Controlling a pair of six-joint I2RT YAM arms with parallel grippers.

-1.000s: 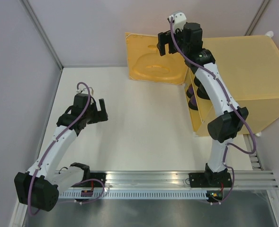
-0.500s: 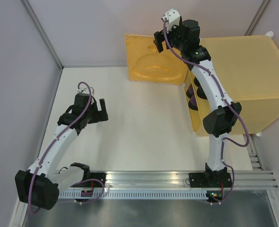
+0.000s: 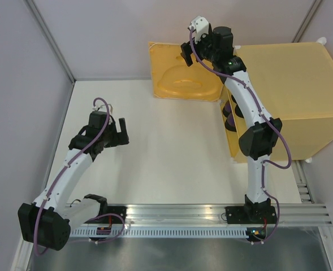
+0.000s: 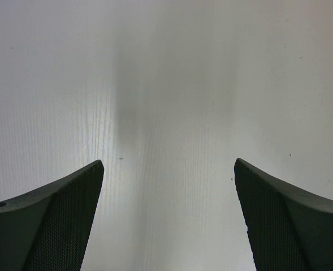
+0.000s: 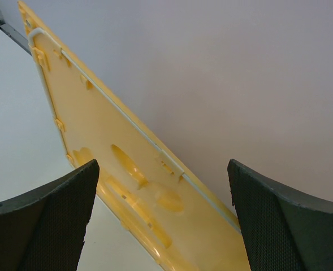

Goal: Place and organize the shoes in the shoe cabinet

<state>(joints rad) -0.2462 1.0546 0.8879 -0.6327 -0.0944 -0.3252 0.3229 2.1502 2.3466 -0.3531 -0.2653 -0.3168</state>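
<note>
White arm links (image 3: 65, 174), black joints (image 3: 258, 141), purple cables (image 3: 100, 100)

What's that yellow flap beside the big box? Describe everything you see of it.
It is a door: a square yellow-orange panel, plastic-looking, with a rounded embossed motif and a pale strip along one edge. It stands swung wide open, upright by the back wall, joined to the far left corner of the shoe cabinet. The open right gripper hovers near its top edge.

Shoe cabinet (image 3: 302, 79) on white table (image 3: 172, 149)
</note>
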